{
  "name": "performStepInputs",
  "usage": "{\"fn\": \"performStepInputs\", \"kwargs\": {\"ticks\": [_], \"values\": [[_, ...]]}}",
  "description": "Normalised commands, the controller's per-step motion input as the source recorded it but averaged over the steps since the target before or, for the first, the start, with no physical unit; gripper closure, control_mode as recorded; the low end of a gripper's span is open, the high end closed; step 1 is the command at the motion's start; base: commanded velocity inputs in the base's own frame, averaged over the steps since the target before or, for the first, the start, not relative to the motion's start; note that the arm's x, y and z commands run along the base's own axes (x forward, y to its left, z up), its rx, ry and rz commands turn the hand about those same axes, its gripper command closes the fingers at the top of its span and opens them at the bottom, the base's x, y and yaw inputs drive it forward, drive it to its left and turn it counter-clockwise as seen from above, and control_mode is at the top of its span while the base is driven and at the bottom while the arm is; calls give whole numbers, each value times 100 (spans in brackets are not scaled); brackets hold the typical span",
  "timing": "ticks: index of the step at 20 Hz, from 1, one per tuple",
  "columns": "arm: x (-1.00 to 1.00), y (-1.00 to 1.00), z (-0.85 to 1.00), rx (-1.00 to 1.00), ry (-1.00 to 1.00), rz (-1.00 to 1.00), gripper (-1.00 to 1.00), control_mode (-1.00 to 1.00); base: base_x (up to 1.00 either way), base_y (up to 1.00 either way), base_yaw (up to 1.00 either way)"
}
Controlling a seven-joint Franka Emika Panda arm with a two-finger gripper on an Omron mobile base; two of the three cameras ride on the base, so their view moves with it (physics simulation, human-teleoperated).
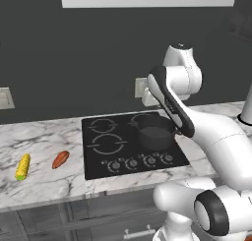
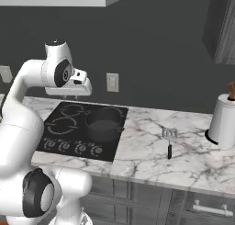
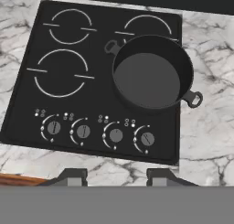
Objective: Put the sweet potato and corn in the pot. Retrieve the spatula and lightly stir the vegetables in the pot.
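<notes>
Orange-brown sweet potato lies well left of the stove-high gripper, fingers parted, empty; corn farther left.

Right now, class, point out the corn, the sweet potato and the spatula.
corn point(image 1: 22, 166), left base view, middle of the yellow cob.
sweet potato point(image 1: 60, 159), left base view, middle of the tuber.
spatula point(image 2: 169, 134), right base view, its slotted blade.
</notes>
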Motion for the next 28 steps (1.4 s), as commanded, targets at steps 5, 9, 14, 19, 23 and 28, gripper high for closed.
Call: {"fn": "performStepInputs", "kwargs": {"ticks": [5, 9, 14, 19, 23, 28], "values": [[-23, 42, 0, 0, 0, 0, -100, -100, 0, 0, 0], [-46, 91, -1, -1, -1, 0, -100, -100, 0, 0, 0], [-34, 92, -5, -4, -1, 2, -100, -100, 0, 0, 0], [-22, 68, -15, 0, -1, 16, -100, -100, 0, 0, 0], [0, 98, -37, 2, 7, 0, -100, -100, 0, 0, 0], [41, 96, -39, 0, 12, -9, -100, -100, 0, 0, 0]]}}
